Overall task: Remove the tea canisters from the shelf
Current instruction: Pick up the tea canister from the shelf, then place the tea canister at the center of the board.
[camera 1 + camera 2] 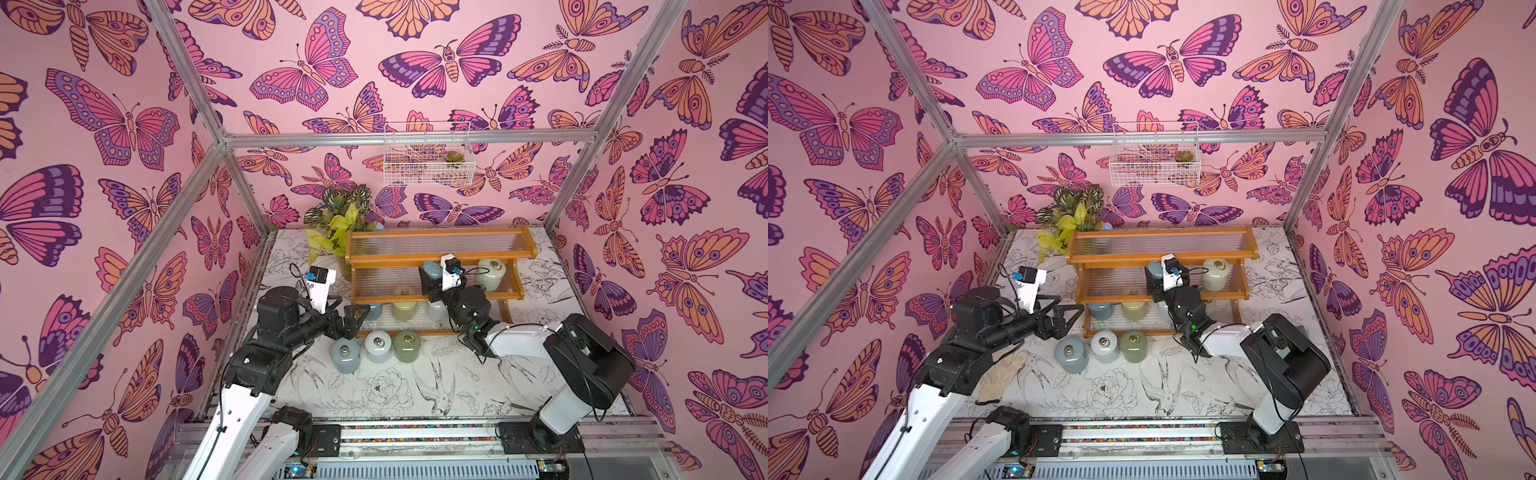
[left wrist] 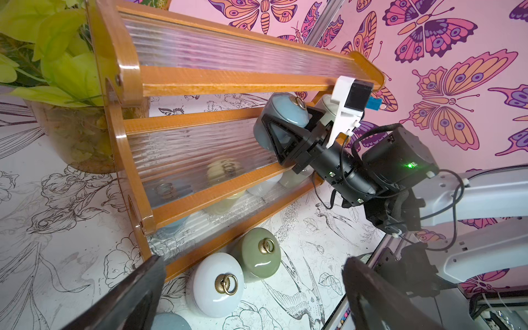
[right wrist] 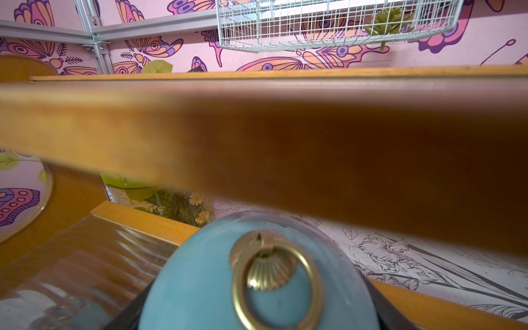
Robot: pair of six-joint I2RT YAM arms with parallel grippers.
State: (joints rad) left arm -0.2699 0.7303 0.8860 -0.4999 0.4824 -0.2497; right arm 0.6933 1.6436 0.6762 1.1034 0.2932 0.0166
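Note:
The shelf (image 1: 415, 256) stands at the back of the table, its top tier bare. On the middle tier my right gripper (image 1: 430, 279) is shut on a pale blue tea canister (image 1: 432, 267) (image 3: 200, 285), its fingers on either side of the jar. A cream canister (image 1: 490, 274) stands to its right. The bottom tier holds blue (image 1: 374, 311), cream (image 1: 404, 309) and white (image 1: 436, 309) canisters. On the table in front stand blue (image 1: 345, 355), white (image 2: 217, 283) and sage green (image 2: 261, 254) ones. My left gripper (image 1: 359, 318) (image 2: 254, 297) hovers open above these, at the shelf's left front.
A leafy plant in a glass pot (image 1: 336, 220) stands behind the shelf's left end. A white wire basket (image 1: 428, 166) with a small succulent hangs on the back wall. A pale glove (image 1: 1000, 374) lies beside my left arm. Metal frame posts stand at the table corners.

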